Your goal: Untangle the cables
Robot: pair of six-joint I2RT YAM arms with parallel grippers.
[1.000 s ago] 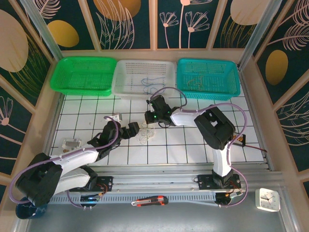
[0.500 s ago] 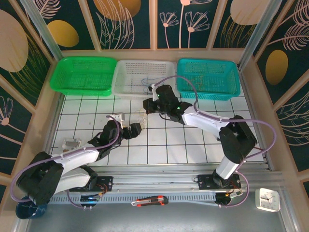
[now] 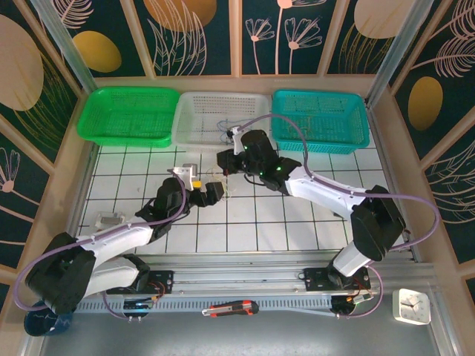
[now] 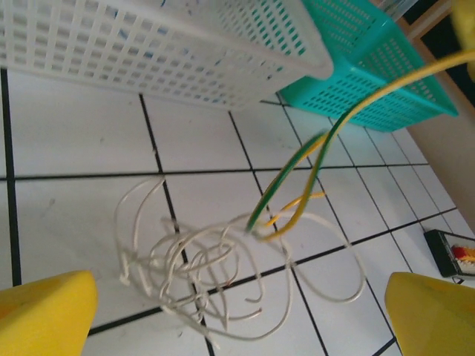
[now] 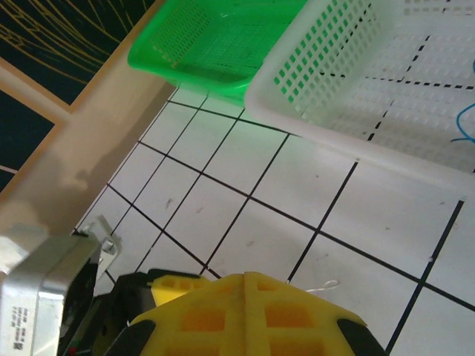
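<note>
Holding the yellow-green cable (image 4: 312, 163) pinched in your right gripper (image 5: 245, 297), you risked hauling the white cables (image 4: 200, 274) up too: they lay snagged around it on the tiles (image 4: 74, 141), left gripper (image 4: 237, 315) spread wide, pinning nothing.

Looks down from high behind the arm bases (image 3: 326, 280) over the whole tiled table (image 3: 282, 230). Skims close over those tiles from either wrist (white basket (image 4: 148, 44) along both upper edges).
</note>
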